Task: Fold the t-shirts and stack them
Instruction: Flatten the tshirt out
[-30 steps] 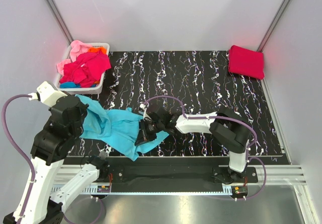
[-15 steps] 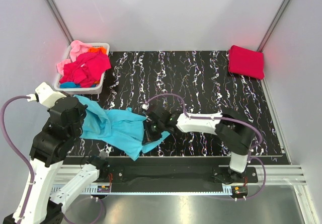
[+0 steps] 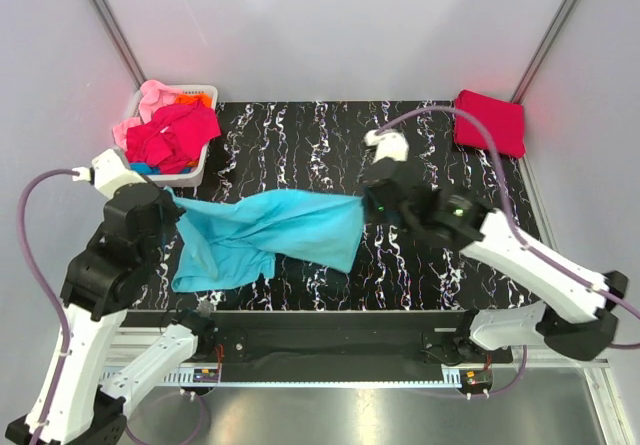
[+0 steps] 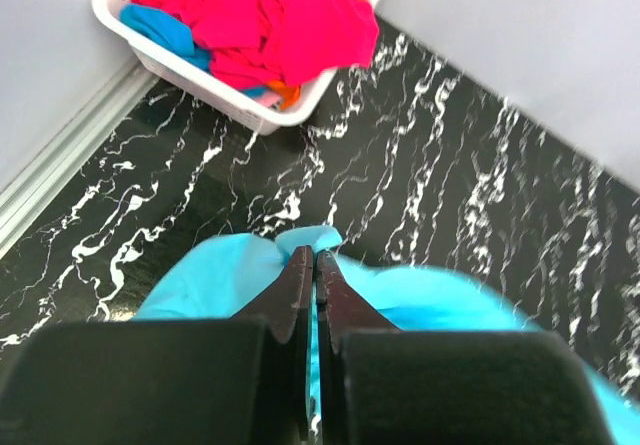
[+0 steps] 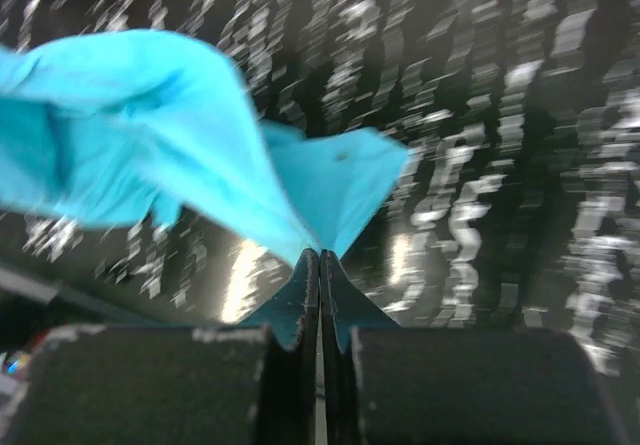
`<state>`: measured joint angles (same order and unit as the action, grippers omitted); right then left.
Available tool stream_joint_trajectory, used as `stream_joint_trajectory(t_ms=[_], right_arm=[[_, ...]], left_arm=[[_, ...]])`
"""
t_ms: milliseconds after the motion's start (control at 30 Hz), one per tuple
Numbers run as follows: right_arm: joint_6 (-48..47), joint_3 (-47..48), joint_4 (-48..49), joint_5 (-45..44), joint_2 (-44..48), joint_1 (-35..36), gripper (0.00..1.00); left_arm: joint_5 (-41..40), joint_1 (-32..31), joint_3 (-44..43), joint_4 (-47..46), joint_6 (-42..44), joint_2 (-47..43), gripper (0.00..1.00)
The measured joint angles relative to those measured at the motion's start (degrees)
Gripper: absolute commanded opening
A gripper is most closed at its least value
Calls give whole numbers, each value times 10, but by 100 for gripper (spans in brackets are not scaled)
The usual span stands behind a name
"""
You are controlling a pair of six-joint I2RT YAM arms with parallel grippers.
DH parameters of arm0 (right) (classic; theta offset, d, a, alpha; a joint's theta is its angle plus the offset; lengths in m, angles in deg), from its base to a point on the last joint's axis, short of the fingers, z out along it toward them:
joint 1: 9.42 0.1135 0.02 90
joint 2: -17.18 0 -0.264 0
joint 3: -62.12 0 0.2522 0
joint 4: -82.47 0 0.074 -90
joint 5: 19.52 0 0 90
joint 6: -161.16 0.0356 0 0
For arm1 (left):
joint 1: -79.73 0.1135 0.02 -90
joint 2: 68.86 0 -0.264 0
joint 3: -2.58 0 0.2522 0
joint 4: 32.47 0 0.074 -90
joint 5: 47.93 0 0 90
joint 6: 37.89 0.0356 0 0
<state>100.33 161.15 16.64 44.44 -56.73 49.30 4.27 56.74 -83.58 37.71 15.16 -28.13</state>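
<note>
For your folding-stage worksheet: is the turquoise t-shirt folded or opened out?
Opened out, not folded: the turquoise t-shirt is stretched between the left hand and the right hand, each shut on an edge of it.

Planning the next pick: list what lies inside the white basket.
The white basket holds a magenta-red shirt on top, a pink shirt behind it, an orange shirt and a blue shirt peeking out. Anything beneath is covered.

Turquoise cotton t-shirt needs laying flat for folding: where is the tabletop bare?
Bare: the far middle of the black marbled tabletop, between the white slotted basket and the folded crimson t-shirt. Crowded: near left, under the held turquoise t-shirt.
</note>
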Motion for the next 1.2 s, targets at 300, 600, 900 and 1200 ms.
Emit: stream_joint_trajectory(t_ms=[300,600,900,1200], right_arm=[[-73,74,-108,-140,67,-91,0],[-138,157,-124,-236,88,-111,0],[-198,193,-80,-272,123,-112,0],[-205,101,2,-179,117,-258,0]], left_arm=[[-1,0,-37,20,6,74,0],[-30,0,-87,-56,44,65,0],[34,0,-173,-178,120,89,0],[157,92,-229,-179,82,258,0]])
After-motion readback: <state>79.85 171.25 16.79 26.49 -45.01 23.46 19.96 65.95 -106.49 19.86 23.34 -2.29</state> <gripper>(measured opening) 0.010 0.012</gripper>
